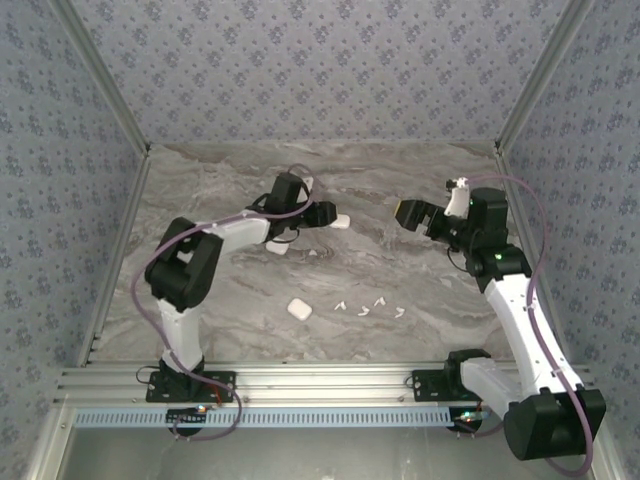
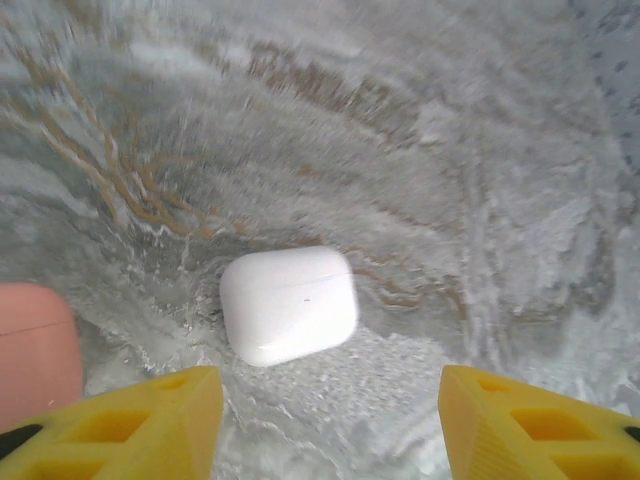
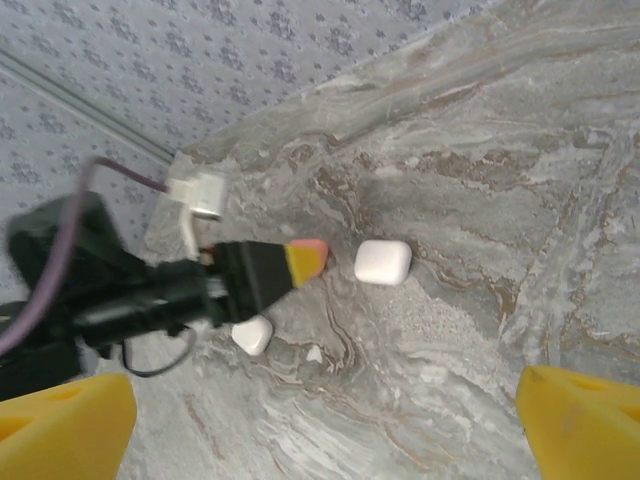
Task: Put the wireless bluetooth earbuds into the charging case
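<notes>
A closed white charging case lies on the marble just beyond my left gripper, which is open with nothing between its yellow fingers. From above, that case sits right off the left gripper. A pink case lies to its left. Several tiny white earbuds lie in a loose row near the front, next to another white case. My right gripper hovers open over the table's right half, empty. The right wrist view shows the white case, the pink case and a loose earbud.
A third white case lies under the left arm's wrist, also seen from above. Patterned walls enclose the marble table on three sides. The aluminium rail with both arm bases runs along the near edge.
</notes>
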`<act>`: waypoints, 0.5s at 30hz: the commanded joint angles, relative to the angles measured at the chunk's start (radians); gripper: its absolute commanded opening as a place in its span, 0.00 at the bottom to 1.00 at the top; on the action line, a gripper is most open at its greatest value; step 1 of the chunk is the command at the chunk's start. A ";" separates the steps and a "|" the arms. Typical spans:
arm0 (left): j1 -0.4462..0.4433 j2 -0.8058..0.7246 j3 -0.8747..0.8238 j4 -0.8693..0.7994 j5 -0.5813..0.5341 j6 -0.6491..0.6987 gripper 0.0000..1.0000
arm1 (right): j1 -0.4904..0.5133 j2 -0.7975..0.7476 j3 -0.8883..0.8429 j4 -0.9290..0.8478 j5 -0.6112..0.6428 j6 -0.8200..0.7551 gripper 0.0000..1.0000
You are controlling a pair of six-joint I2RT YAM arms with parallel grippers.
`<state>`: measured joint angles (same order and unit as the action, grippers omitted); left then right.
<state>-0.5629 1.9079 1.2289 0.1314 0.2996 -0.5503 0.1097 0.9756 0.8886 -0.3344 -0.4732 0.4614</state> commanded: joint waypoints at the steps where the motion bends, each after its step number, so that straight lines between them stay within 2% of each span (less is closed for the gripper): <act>1: 0.008 -0.140 -0.050 0.025 -0.070 0.060 0.61 | 0.074 0.000 0.004 -0.107 0.086 -0.079 1.00; 5: 0.028 -0.260 -0.137 0.025 -0.152 0.075 0.63 | 0.255 0.021 -0.018 -0.179 0.235 -0.124 1.00; 8: 0.062 -0.343 -0.212 0.040 -0.204 0.066 0.64 | 0.429 0.067 -0.040 -0.182 0.334 -0.116 0.99; 11: 0.092 -0.437 -0.293 0.047 -0.307 0.057 0.65 | 0.592 0.148 -0.037 -0.169 0.413 -0.091 0.97; 15: 0.114 -0.575 -0.405 0.074 -0.428 0.074 0.73 | 0.771 0.313 0.027 -0.184 0.509 -0.084 0.95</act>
<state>-0.4526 1.4178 0.8616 0.1699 -0.0032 -0.5003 0.8066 1.2118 0.8722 -0.4774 -0.0883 0.3752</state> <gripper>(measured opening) 0.719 0.949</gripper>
